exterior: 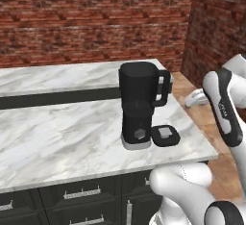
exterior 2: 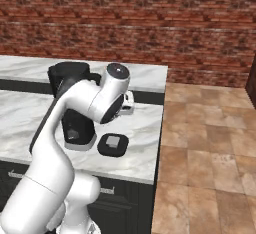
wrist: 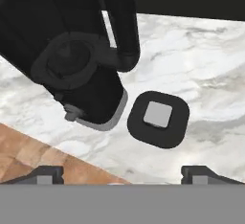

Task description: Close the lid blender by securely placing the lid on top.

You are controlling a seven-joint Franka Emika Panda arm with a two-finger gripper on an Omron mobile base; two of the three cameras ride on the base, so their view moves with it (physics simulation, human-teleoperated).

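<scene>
End effector: the two-finger end effector [wrist: 122, 173] hangs above the desk with its jaws spread wide and nothing between them; its two dark fingertips [wrist: 45, 174] rise far apart at the bottom of the hand view.
Lid: the small flat black rounded-square lid with a light grey square centre piece [wrist: 158, 118] lies flat on the desk, ahead of and below the end effector, roughly midway between the two fingertips and clear of both. In the left base view the lid [exterior: 165, 134] sits close to the desk's near corner.
Blender: the tall black blender with a dark jar, loop side handle and pale grey foot [exterior: 140, 105] stands upright just beside the lid, ahead of the end effector and off toward one fingertip's side. Its jar top is uncovered. In the hand view the jar runs out of view at the top left and the handle [wrist: 122, 22] runs up beside it.
Desk: the white-and-grey marble desk [exterior: 57, 137] carries both things; the lid and the blender's foot lie near each other, whether touching I cannot tell.
Floor: brown tiled floor [exterior 2: 210, 143] lies past the desk's end.
</scene>
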